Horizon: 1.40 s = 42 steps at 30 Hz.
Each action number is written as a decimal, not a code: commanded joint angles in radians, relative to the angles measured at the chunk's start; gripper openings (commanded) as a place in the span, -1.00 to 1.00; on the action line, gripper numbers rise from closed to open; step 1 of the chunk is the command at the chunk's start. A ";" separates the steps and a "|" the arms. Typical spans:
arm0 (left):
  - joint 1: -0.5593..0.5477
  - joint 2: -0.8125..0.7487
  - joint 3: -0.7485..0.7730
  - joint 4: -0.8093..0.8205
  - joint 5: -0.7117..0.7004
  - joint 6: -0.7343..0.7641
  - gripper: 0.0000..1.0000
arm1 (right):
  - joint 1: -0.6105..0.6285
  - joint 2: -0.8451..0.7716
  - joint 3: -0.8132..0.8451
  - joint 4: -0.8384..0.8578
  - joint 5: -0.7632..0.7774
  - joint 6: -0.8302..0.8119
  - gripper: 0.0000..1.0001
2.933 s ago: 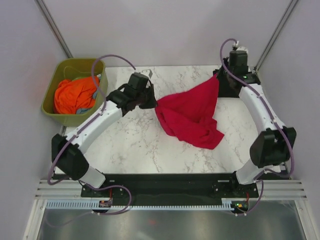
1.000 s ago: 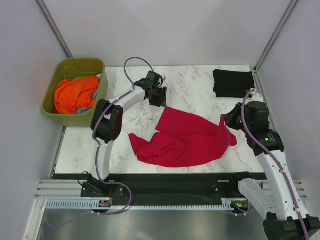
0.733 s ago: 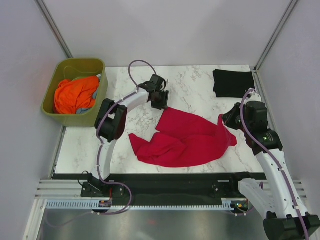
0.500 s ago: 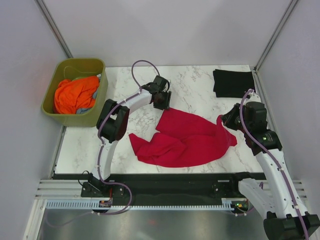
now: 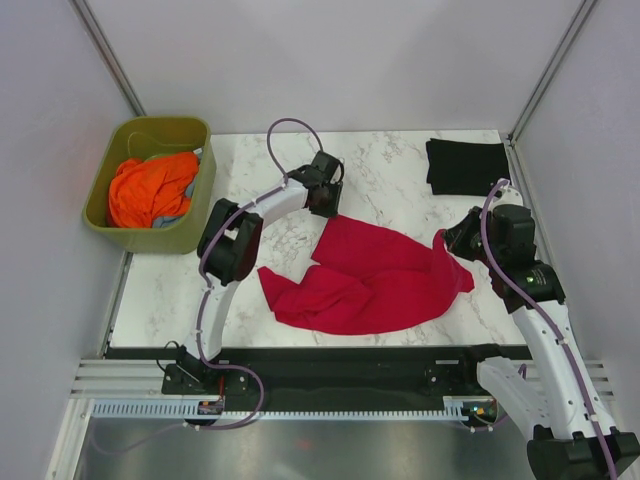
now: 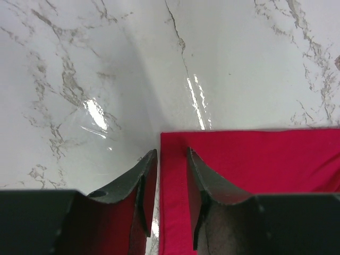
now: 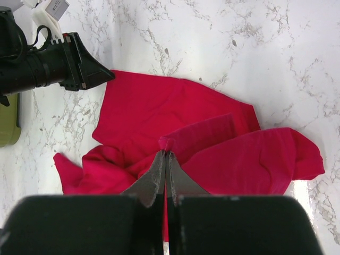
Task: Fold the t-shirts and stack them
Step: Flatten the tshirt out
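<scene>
Red t-shirt lies rumpled on the marble tabletop, between the two claws.

The white, grey-veined marble is closed in by plain pale walls; an olive tub holding orange cloth sits off the left claw's far-left side, and a folded black t-shirt lies beyond the right claw, well apart from it. The left arm reaches far forward, its left claw low, jaws parted, straddling the shirt's left edge just by its far corner, one finger over bare marble. The right claw is clenched, grasping a raised fold at the shirt's right end. Sleeves and collar are lost among the folds; each claw's own body blocks the near cloth.
</scene>
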 commanded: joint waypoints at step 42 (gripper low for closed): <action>0.052 -0.762 0.345 -0.240 -0.298 -0.005 -0.95 | -0.002 0.481 0.999 0.150 0.268 -0.282 -1.00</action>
